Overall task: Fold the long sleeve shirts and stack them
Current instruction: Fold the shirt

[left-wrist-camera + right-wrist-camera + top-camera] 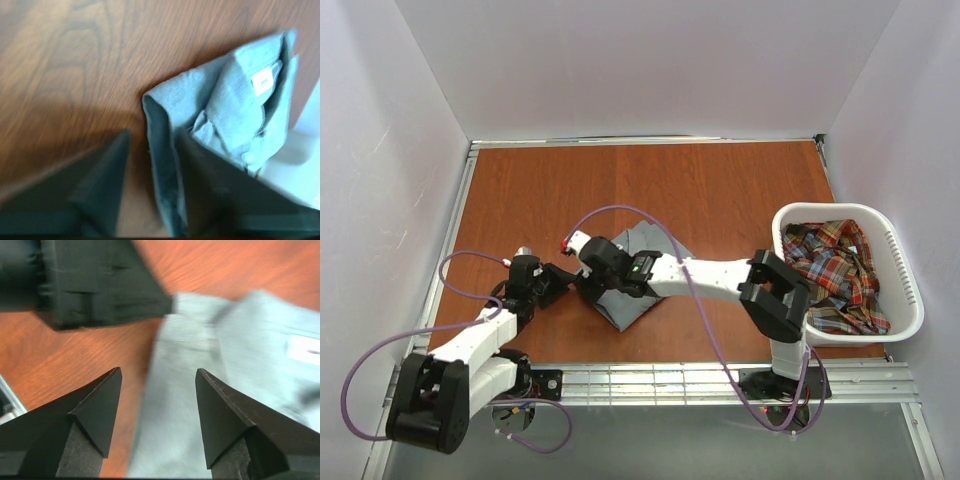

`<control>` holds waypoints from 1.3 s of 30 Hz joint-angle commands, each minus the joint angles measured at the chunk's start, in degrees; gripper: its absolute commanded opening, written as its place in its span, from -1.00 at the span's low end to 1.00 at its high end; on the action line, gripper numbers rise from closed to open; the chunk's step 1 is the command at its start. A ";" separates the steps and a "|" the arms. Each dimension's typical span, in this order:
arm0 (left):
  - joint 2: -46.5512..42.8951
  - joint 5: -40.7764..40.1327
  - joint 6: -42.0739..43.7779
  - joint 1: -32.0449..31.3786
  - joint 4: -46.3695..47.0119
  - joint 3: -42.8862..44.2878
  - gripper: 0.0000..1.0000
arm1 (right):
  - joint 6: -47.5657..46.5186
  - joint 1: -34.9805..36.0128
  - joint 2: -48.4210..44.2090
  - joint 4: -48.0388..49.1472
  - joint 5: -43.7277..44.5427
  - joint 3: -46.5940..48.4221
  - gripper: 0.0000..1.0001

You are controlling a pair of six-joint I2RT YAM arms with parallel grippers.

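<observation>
A mid-grey long sleeve shirt (628, 305) lies folded on the wooden table near the front, its collar and white label (264, 80) showing in the left wrist view. My left gripper (560, 278) sits at the shirt's left edge, open, with a folded edge of the cloth (162, 165) lying between its fingers (107, 175). The right gripper (588, 280) hovers low over the same side of the grey shirt (200, 405), open, nothing pinched. A plaid shirt (830, 265) in red, navy and yellow lies crumpled in the basket at the right.
The white slotted laundry basket (903, 262) stands at the table's right edge. The left gripper's black body (100, 280) is close to the left of the right one. White walls enclose the table; a metal rail (720, 380) runs along the near edge.
</observation>
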 commanded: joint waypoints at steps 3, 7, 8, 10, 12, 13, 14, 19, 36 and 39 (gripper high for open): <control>-9.31 -8.24 -0.52 0.54 -17.65 6.01 0.16 | 1.09 -5.86 -12.78 -3.18 3.87 -5.16 0.16; -10.82 -2.90 3.43 0.45 -19.25 9.80 0.45 | 3.99 -12.97 -21.99 -3.80 -0.68 -13.42 0.16; -9.60 -1.14 3.70 0.36 -19.07 10.93 0.45 | 4.61 -13.60 -23.32 -3.72 -1.04 -16.22 0.14; -8.10 2.82 4.23 0.01 -17.41 11.47 0.45 | 4.79 -14.92 -26.39 -3.72 -1.92 -18.61 0.13; -5.20 4.32 4.67 -1.04 -15.74 11.38 0.43 | 6.19 -16.06 -27.90 -3.72 -3.67 -21.59 0.11; -4.15 4.24 4.85 -1.48 -15.03 11.47 0.34 | 6.89 -16.50 -29.04 -3.63 -4.38 -22.39 0.11; -2.57 4.24 5.20 -2.35 -14.68 11.65 0.29 | 7.42 -17.03 -29.31 -3.37 -4.91 -23.10 0.11; 4.21 2.92 6.08 -4.12 -12.66 12.09 0.04 | 10.32 -20.02 -29.32 -1.96 -8.87 -27.05 0.10; 3.42 -12.19 6.25 -4.74 -13.19 8.92 -1.00 | 15.07 -22.74 -23.25 -1.08 -18.53 -32.68 0.07; 6.39 -13.69 8.71 -4.56 -12.21 11.89 -1.00 | 15.16 -22.66 -23.34 -0.90 -19.85 -33.30 0.07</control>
